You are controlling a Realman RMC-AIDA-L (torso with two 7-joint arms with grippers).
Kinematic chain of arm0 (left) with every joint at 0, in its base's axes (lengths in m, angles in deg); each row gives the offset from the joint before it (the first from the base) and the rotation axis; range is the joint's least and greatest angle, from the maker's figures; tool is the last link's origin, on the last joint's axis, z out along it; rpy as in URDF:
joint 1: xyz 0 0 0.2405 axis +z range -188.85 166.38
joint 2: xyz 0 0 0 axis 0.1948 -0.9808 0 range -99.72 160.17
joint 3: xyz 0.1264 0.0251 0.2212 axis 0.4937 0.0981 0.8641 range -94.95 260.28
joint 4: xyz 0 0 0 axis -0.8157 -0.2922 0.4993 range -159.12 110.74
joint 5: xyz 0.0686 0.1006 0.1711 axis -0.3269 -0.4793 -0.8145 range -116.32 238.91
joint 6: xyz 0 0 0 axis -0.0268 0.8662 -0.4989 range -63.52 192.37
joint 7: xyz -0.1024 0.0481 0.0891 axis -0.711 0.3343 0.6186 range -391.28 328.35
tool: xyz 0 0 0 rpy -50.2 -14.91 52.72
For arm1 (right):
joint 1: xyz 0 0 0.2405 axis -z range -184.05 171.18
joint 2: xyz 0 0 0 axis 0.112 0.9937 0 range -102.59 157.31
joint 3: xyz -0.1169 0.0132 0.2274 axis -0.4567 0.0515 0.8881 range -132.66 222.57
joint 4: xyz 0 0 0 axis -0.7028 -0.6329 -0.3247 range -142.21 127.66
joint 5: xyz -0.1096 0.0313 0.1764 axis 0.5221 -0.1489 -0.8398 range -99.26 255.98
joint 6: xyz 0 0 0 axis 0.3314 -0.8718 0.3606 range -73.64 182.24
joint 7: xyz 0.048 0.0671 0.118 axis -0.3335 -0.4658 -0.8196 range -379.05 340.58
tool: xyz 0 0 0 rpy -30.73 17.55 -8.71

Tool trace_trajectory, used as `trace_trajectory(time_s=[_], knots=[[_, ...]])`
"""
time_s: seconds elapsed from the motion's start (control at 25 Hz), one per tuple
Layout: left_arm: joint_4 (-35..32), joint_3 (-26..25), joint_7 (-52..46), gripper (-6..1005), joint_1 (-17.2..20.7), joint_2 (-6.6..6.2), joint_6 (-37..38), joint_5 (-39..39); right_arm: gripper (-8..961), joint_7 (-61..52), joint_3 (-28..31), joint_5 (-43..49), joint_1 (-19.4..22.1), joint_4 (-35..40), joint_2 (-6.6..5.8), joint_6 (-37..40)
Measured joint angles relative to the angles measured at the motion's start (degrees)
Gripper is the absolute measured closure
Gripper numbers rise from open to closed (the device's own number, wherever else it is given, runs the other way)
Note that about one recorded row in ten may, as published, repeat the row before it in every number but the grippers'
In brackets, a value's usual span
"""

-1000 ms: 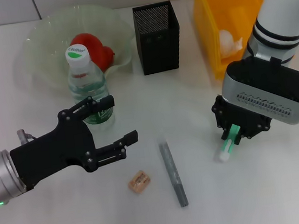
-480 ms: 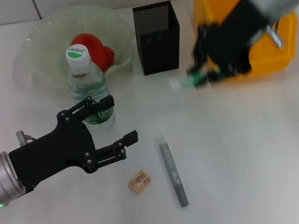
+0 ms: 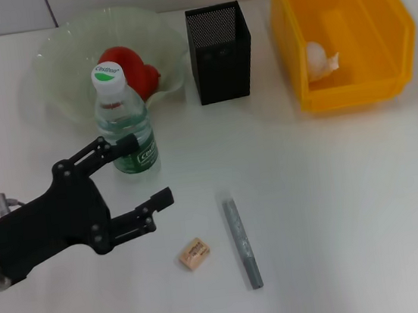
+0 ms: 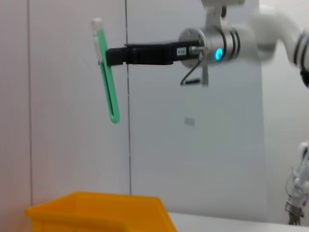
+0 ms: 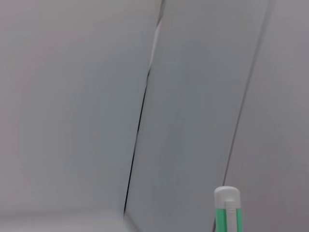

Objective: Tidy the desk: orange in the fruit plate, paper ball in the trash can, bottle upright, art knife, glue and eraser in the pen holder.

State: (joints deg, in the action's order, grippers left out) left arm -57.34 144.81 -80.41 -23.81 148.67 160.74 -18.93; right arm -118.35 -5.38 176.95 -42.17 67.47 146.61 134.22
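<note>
The right gripper (image 4: 108, 53) is raised high in front of the wall, arm stretched level, clamped on the green art knife (image 4: 107, 72), which hangs nearly vertical above the yellow trash can (image 4: 96, 212). The left gripper (image 3: 131, 177) hovers low over the desk, fingers spread, just beside the upright bottle (image 3: 122, 120)

Left pincer (image 3: 131, 174) hovers low over the tabletop, black fingers spread wide, its silver wrist at the near left edge; right pincer (image 4: 112, 55) is raised high, arm level, fingers clamped.
</note>
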Motion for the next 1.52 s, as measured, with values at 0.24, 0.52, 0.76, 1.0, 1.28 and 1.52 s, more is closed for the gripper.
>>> trace_trajectory(time_s=[0.24,0.52,0.76,1.0,1.28,1.52], knots=[[-0.2,-1.0,0.1,156,1.3,-0.39,2.4,-0.8,786,14.4,-1.1,-19.2,-1.6,-26.3,-0.19,-5.1],[-0.1,-1.1,0.1,156,1.8,-0.48,1.8,-2.5,786,26.1,-1.4,-19.7,-8.8,-45.7,-0.14,-14.9],[-0.1,-1.0,0.1,155,2.2,-0.50,2.1,-3.1,786,31.2,-2.9,-19.7,-12.3,-51.8,0.12,-21.7],[-0.2,-1.0,0.7,155,2.5,-0.71,2.2,-3.1,787,34.0,-2.5,-19.9,-12.1,-52.8,0.28,-23.6],[-0.2,-0.6,0.8,154,2.5,-0.64,2.0,-3.1,775,35.6,-2.9,-19.9,-11.6,-53.3,0.28,-24.1],[-1.1,-0.4,0.8,153,2.6,-0.58,2.9,-3.4,673,36.2,-2.9,-19.9,-10.7,-53.2,0.15,-24.6]])
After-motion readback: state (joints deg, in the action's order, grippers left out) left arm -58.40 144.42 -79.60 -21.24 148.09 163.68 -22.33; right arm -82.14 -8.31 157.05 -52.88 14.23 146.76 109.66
